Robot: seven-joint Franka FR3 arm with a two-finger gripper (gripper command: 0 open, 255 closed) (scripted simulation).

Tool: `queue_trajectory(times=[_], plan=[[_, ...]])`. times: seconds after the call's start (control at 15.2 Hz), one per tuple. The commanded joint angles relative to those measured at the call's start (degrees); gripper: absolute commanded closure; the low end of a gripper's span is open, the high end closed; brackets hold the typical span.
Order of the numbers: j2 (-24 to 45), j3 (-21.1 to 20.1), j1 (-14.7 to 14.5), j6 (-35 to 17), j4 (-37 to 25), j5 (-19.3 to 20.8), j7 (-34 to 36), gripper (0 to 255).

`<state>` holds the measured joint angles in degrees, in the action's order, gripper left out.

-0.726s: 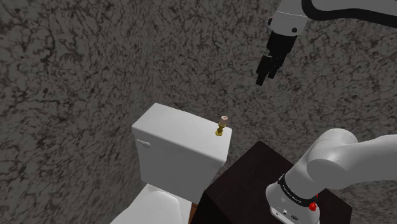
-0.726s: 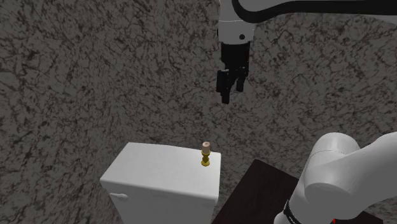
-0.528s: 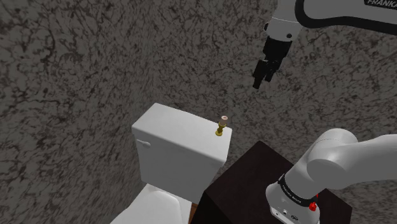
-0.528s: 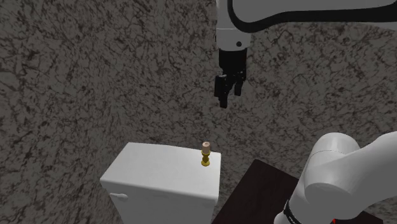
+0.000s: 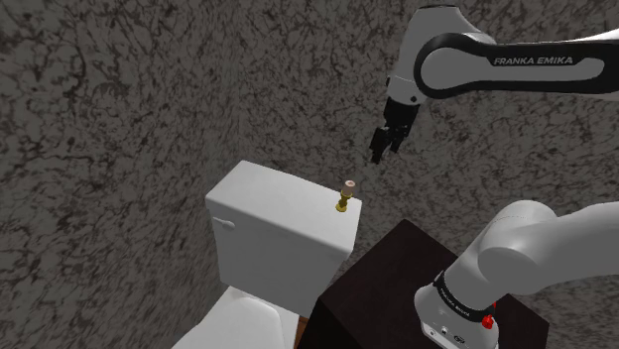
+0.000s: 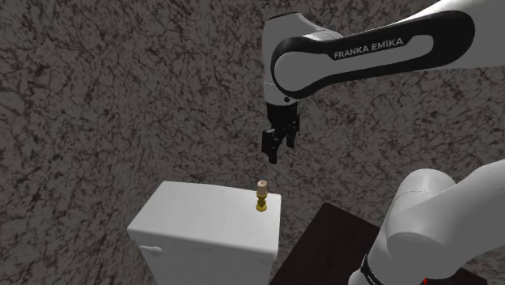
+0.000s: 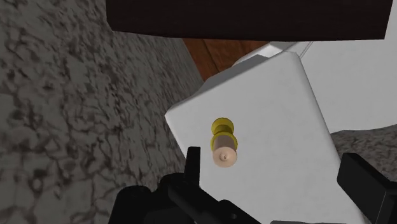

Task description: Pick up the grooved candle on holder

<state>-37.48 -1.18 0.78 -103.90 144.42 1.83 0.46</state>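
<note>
A white arm reaches over a white toilet tank [image 5: 278, 223] that backs onto a mottled grey wall [image 5: 119, 89]. Its black gripper [image 5: 385, 149] hangs in the air above the candle [image 5: 344, 196], a little to the shoulder view's right of it and well apart, fingers pointing down. This placing reads as a line-up for a drop from overhead. In the wrist view the jaws stand wide apart and hold nothing. The candle [image 7: 223, 143] shows far below in the gap, closer to one finger than the other, so a small sideways shift seems needed before lowering.

The candle stands upright on the tank lid, close to the lid's edge on the side toward the dark stand [image 5: 377, 288]. It is a short, pale pinkish-tan cylinder on a shiny yellow holder with a narrow stem and a round foot. Its grooves cannot be made out. Slim and small-footed, it probably tips easily if nudged.
</note>
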Motion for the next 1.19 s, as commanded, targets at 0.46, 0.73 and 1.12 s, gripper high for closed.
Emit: queue_trajectory(times=[0.46,0.73,1.12], plan=[[14.0,1.1,1.0,-19.7,5.8,0.6,0.0,0],[22.4,1.5,1.4,-28.4,6.3,0.8,0.2,0],[26.4,1.5,1.5,-33.7,7.6,1.0,0.4,0]])
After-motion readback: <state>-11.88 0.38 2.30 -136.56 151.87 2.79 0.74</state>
